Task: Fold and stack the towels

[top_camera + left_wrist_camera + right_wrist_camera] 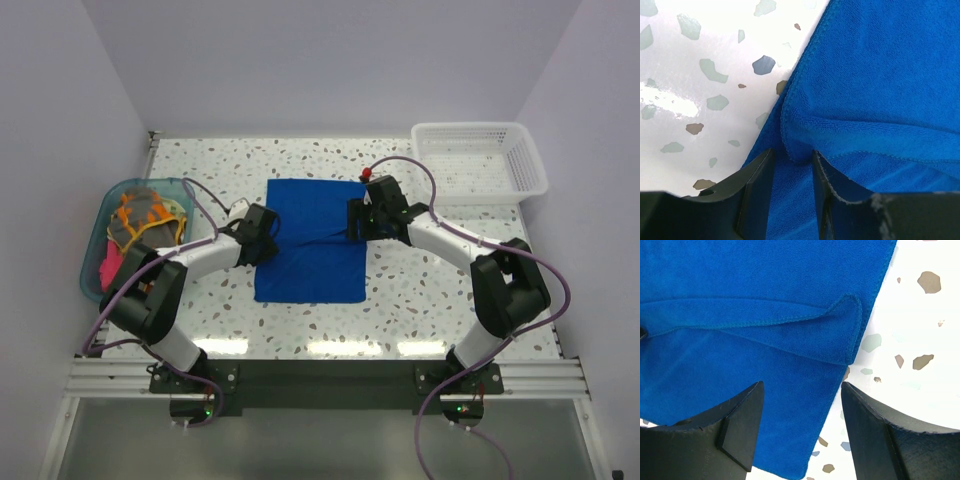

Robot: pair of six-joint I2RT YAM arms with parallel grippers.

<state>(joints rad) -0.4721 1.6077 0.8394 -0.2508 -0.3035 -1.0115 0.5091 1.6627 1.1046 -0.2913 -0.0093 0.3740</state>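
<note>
Blue towel (312, 240) lies spread near the middle of the table (430, 300), between my two arms, with a raised crease running across it from side to side. Left gripper (792, 170) is down at the towel's left edge, jaws narrow, one finger (757, 192) on each side of a bunched fold at the hem. Cloth sits right in the gap, but whether it's truly pinched I cannot tell from this view. Right gripper (801, 405) is at the opposite edge, jaws wide, one side over blue cloth, the other over bare speckled tabletop, nothing gripped. A turned-over corner lies just ahead of it. Off to the left, the teal tub (93, 262) holds the orange-and-grey towel (145, 212) and a pink towel (110, 268). White basket (530, 170) sits far right.
</note>
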